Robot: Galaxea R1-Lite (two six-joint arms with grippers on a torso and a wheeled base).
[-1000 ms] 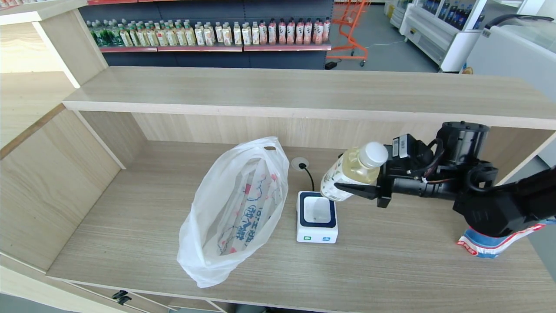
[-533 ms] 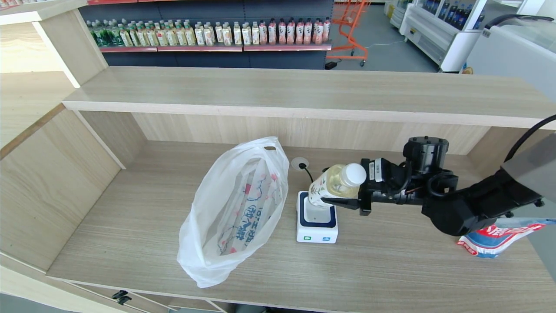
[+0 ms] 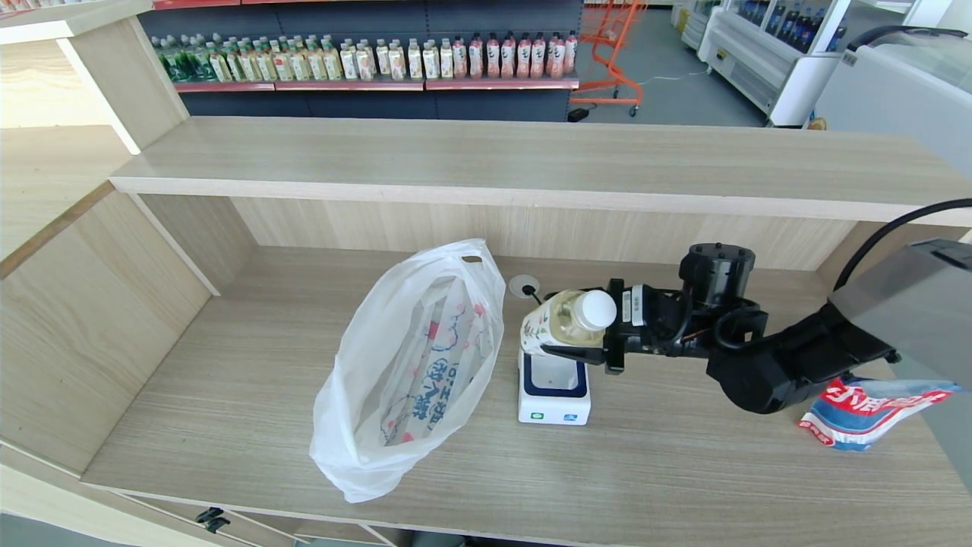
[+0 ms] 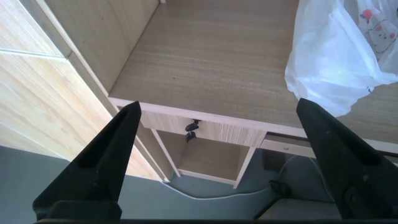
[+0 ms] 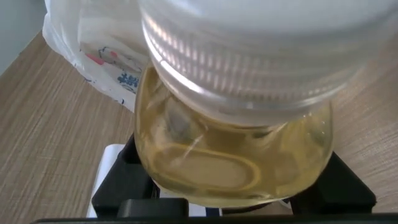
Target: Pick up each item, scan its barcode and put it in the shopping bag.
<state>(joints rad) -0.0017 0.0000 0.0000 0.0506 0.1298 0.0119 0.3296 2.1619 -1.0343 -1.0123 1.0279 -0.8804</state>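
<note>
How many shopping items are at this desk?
2: a clear white-capped bottle of yellow drink in the right gripper above the white scanner; a red-and-blue pouch on the right. The bag may hide more.

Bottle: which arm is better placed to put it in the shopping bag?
Right. The right tool holds the bottle above the scanner, beside the shopping bag; the left tool is open, off the counter.

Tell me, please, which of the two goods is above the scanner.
The bottle of yellow drink, shut in the right gripper; the red-and-blue pouch lies on the counter.
</note>
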